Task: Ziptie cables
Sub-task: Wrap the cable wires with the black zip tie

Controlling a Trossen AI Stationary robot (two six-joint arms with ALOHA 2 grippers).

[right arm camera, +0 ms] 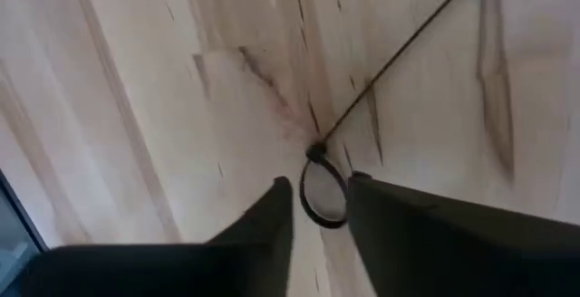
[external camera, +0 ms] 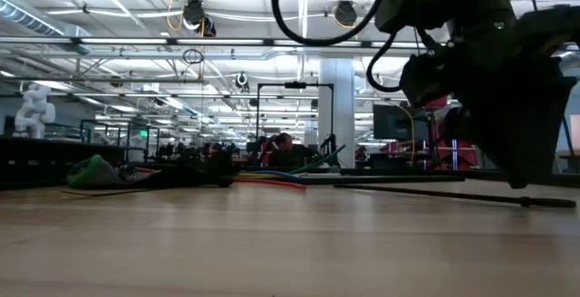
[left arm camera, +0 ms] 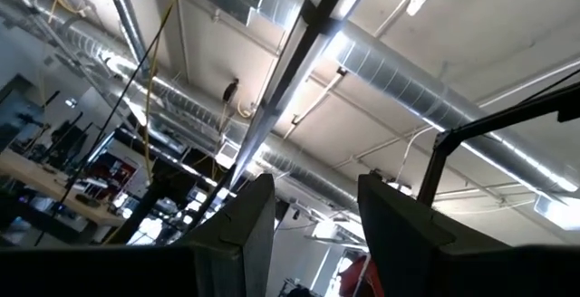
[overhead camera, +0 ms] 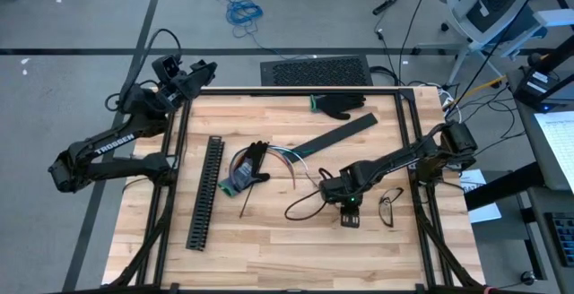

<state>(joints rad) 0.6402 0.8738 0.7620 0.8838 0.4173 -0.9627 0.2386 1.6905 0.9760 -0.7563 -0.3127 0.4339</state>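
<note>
R gripper (right arm camera: 319, 208) sits nearest the lens, low over the wooden table (overhead camera: 269, 249), jaws parted w/ a narrow gap; a small black zip-tie loop (right arm camera: 322, 188) lies on the wood right in that gap, its thin tail running away across the boards. Cannot tell if the pads actually pinch the loop or merely straddle it; judged a pick-up or release of the tie, since a tie must be in hand before any bundling. The cables (overhead camera: 287, 158) — red, blue, green, white strands — lie fanned on the table well apart from R gripper, toward the L arm's side, beside a dark work glove; not yet bunched, no tie around them. Black slotted channel (overhead camera: 204, 191) lies beyond the cables, further from R gripper. L gripper (left arm camera: 308, 215) is parked off the far table corner, pointing at the ceiling, fingers apart, holding nothing — judged waiting, kept clear of the work area.
</note>
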